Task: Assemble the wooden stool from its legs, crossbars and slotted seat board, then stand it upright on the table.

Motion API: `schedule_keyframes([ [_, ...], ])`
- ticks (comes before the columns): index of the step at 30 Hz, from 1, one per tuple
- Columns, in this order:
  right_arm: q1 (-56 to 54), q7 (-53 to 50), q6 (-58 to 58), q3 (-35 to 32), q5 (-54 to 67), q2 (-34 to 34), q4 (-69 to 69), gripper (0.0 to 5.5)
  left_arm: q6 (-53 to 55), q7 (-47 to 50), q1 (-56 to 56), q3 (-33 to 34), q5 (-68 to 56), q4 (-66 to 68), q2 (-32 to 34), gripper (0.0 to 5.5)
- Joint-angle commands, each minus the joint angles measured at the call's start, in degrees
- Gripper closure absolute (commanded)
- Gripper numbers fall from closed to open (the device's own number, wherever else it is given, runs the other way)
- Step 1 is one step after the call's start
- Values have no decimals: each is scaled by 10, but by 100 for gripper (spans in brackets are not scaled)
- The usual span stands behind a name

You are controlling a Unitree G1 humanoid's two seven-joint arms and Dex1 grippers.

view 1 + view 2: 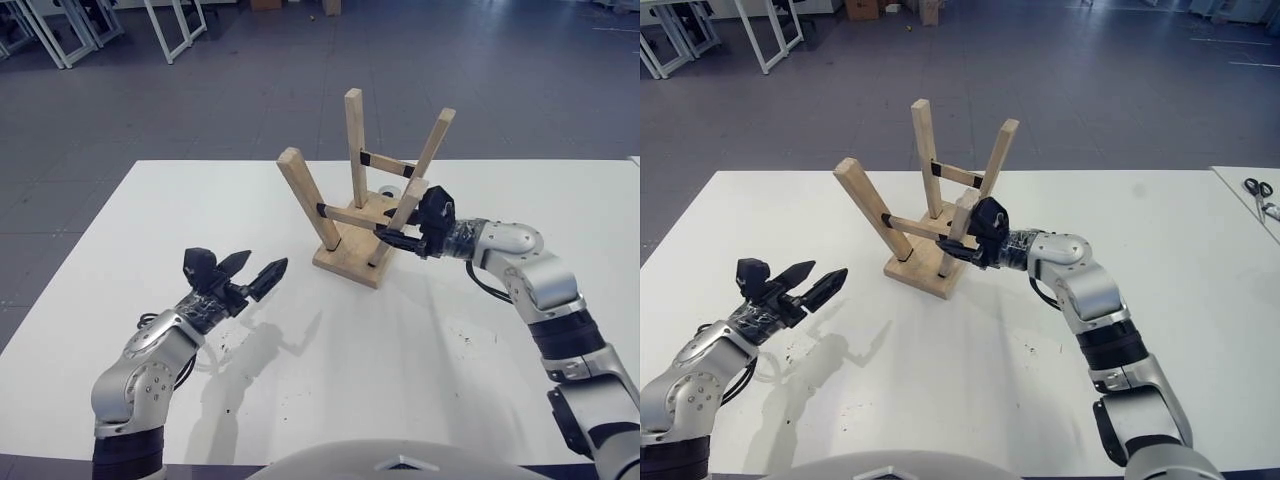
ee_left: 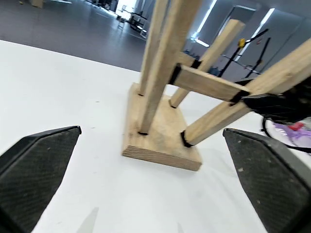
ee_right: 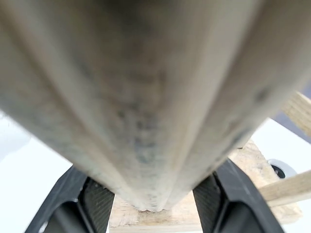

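Out on the big white table (image 1: 90, 260), the pale wooden stool (image 1: 352, 216) sits upside down on its seat board (image 1: 345, 262), four legs in the air. Black right gripper (image 1: 398, 240) is clenched around one leg (image 1: 412, 195); black left gripper (image 1: 266, 260) hovers nearby, spread wide, holding nothing.

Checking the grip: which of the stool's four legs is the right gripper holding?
The near right leg, closest to the robot; the right gripper clamps it well above the seat board. The other three stand free.
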Motion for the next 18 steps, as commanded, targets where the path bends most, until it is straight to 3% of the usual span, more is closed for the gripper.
schedule_keyframes([
  [1,92,-27,67,3,-9,5,36,348,31,105,-80,-38,-26,-88,-43,2],
  [5,116,-32,71,10,-9,7,12,348,45,230,-164,-127,46,-133,-97,2],
  [10,121,-37,71,12,-8,8,3,348,74,316,-234,-199,137,-113,-132,71],
  [18,115,-32,69,17,-10,7,2,348,10,284,-333,-296,321,56,-117,198],
])
